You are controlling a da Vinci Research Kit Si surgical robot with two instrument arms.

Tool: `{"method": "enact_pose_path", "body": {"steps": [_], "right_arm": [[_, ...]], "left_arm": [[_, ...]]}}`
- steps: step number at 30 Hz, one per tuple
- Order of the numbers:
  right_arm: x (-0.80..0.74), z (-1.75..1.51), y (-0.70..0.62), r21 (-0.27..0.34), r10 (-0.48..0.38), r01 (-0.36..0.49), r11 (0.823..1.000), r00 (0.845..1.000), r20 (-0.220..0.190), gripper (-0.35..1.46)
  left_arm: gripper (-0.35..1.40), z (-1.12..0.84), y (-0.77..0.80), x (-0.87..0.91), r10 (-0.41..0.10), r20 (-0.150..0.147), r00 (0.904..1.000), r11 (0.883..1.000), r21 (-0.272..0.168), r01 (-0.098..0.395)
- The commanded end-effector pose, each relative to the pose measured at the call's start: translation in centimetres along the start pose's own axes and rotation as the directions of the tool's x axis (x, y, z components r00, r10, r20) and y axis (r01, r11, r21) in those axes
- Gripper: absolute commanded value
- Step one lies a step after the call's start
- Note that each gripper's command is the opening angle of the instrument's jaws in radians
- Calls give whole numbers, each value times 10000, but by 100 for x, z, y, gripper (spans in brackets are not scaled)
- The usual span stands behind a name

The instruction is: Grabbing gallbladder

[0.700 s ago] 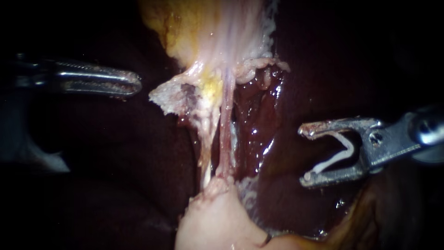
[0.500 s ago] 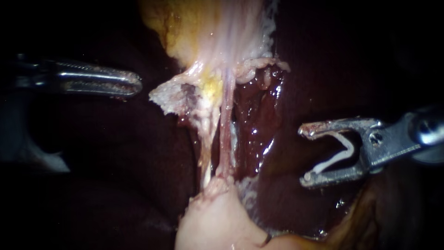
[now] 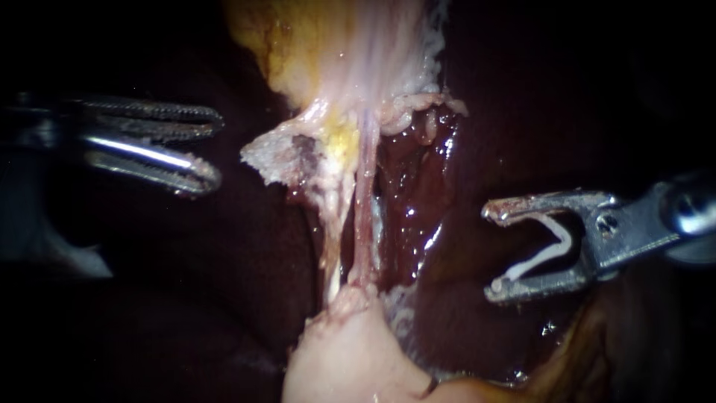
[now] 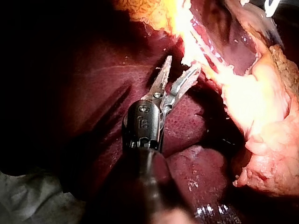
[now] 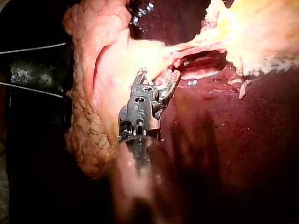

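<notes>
**Thin edge, tubes close by**

Left instrument point(image 3: 215, 149), pincer spread, sits just left of the gallbladder point(image 3: 350, 60), whose ragged edge hangs at upper centre. A shallow bite might tear it, and a deep one might catch the tubes point(image 3: 362, 224). The liver point(image 3: 224, 246) is wet, with little room. Right instrument point(image 3: 491, 249) pinches a clip point(image 3: 537, 259)

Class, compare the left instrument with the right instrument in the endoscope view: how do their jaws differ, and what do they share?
The left instrument has long, ridged silver jaws, open and empty. The right instrument has shorter, hook-tipped jaws that stand apart but hold a white V-shaped clip between them. The left lies nearly level, while the right slants in from higher up. Both are metal and point toward the pale tubes, and neither grips tissue.
</notes>
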Motion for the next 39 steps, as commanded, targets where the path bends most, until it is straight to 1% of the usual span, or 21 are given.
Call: {"method": "enact_pose_path", "body": {"steps": [1, 3, 5, 9, 12, 15, 20, 27, 31, 32, 33, 34, 36, 39], "right_arm": [[0, 0, 0, 0, 1, -1, 10000, 10000, 0, 46], [0, 0, 0, -3, 3, -3, 10000, 10000, 0, 46], [0, 0, 0, -4, 3, -3, 10000, 10000, 0, 46], [1, 0, 1, -4, 4, -4, 10000, 10000, 1, 46], [1, 1, 1, -6, 5, -5, 10000, 10000, 1, 46], [1, 1, 1, -8, 7, -7, 10000, 10000, 1, 46], [1, 1, 1, -37, 6, -6, 10000, 10000, 9, 46], [2, 2, 1, -41, 10, -10, 10000, 10000, 10, 46], [2, 2, 1, -42, 11, -11, 10000, 10000, 10, 46], [2, 2, 1, -42, 11, -11, 10000, 10000, 10, 46], [2, 2, 1, -42, 11, -11, 10000, 10000, 10, 46], [2, 2, 1, -42, 10, -10, 10000, 10000, 10, 46], [2, 2, 1, -43, 11, -11, 10000, 10000, 10, 46], [2, 2, 1, -41, 9, -9, 10000, 10000, 10, 46]], "left_arm": [[46, 4, 0, 1, -21, -1, 10000, 10000, 35, 21], [51, 12, 1, 6, 71, -3, 10000, 9999, 78, -71], [54, 21, 2, 10, 108, -69, 9999, 9999, 125, -107], [56, 37, 4, 17, 128, -86, 9999, 9996, 249, -126], [56, 49, 3, 19, 115, -100, 9999, 9994, 318, -112], [56, 62, 2, 18, 127, -116, 9999, 9991, 395, -122], [46, 77, 2, 10, 180, -129, 9998, 9989, 425, -174], [32, 87, 1, 7, 199, -141, 9997, 9986, 488, -191], [12, 91, 0, 9, 191, -145, 9997, 9985, 506, -184], [-1, 92, 0, 9, 190, -145, 9997, 9985, 509, -183], [-28, 92, 0, 9, 190, -146, 9997, 9985, 510, -182], [-35, 92, 0, 9, 194, -174, 9997, 9986, 503, -185], [-35, 89, 0, 9, 180, -24, 9998, 9986, 497, -179], [-35, 82, 2, 9, -257, 140, 9996, 9985, 490, 250]]}}
